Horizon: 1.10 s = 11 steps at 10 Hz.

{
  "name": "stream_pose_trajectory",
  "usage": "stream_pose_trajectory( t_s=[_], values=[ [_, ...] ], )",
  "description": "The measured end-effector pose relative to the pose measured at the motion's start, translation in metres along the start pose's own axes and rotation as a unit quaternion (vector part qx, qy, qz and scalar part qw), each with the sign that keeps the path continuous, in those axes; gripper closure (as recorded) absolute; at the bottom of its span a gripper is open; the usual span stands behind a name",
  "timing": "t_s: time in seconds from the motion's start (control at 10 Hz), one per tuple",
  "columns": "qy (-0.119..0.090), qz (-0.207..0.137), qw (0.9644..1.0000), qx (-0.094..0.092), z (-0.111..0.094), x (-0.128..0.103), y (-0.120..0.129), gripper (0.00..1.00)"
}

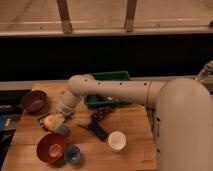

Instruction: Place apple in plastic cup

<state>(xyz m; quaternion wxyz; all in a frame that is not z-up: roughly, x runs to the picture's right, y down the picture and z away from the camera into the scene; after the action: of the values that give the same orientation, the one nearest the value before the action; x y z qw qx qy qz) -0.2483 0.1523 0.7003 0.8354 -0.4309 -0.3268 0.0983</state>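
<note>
From the right a big white robot arm (120, 91) reaches across the wooden bench (136, 125). Its gripper (56, 120) is over the left part, closed on the small round yellow-orange apple (52, 121). The apple is between the dark purple bowl (33, 100) at the back and the round red-orange bowl (50, 147) in front. The short light-blue plastic cup (72, 154) stands just beside the red-orange bowl's right side, near the front edge. A cream-white cup (117, 140) sits further right, and a green tray (115, 76) lies behind the arm
</note>
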Motion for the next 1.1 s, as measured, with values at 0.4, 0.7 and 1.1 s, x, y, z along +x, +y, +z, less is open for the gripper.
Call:
stream_pose_trajectory(
  t_s=[0.4, 0.7, 1.1],
  values=[
    [0.007, 0.033, 0.9993, -0.018, -0.005, 0.036, 0.053, 1.0],
    [0.005, 0.054, 0.9983, -0.021, -0.002, 0.05, 0.08, 1.0],
    [0.008, 0.08, 0.9966, -0.019, 0.0, 0.059, 0.112, 1.0]
  ],
)
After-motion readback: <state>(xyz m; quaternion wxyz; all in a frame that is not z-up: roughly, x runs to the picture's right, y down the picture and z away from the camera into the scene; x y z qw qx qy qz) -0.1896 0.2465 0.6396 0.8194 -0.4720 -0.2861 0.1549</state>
